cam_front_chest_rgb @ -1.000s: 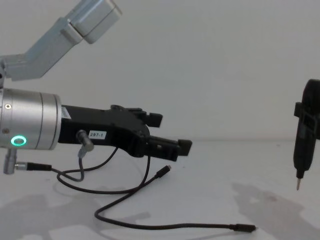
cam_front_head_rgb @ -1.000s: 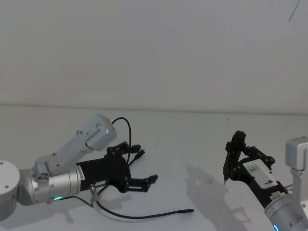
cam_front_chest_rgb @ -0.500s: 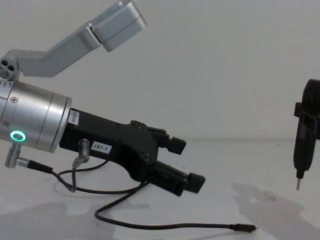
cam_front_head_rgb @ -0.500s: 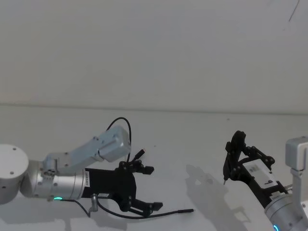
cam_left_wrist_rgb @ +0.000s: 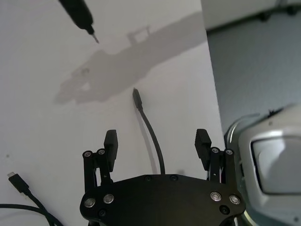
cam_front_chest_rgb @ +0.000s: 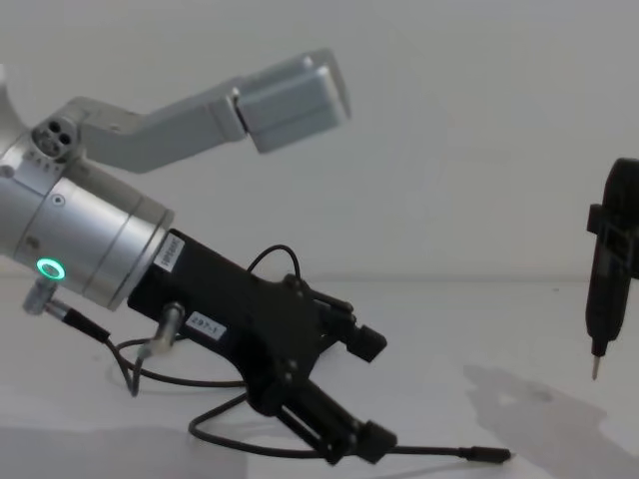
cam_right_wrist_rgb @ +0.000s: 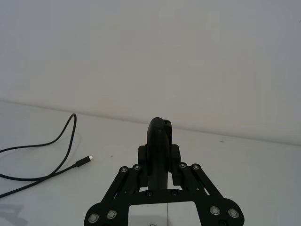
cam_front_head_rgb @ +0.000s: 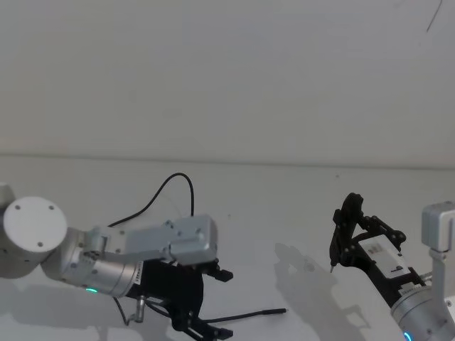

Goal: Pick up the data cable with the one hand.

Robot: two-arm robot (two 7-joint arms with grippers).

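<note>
Thin blk data cable [cam_front_head_rgb: 249, 313], looped; slim plug [cam_left_wrist_rgb: 137, 96] ea. end.

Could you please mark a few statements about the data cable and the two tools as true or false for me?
1. The left tool is open. True.
2. The data cable hangs in the air, lifted off the table. False: it lies on the table.
3. In the left wrist view, the cable runs between the left tool's two fingers. True.
4. The right tool is empty. False: it is closed on a slim dark probe with a pointed metal tip.
</note>
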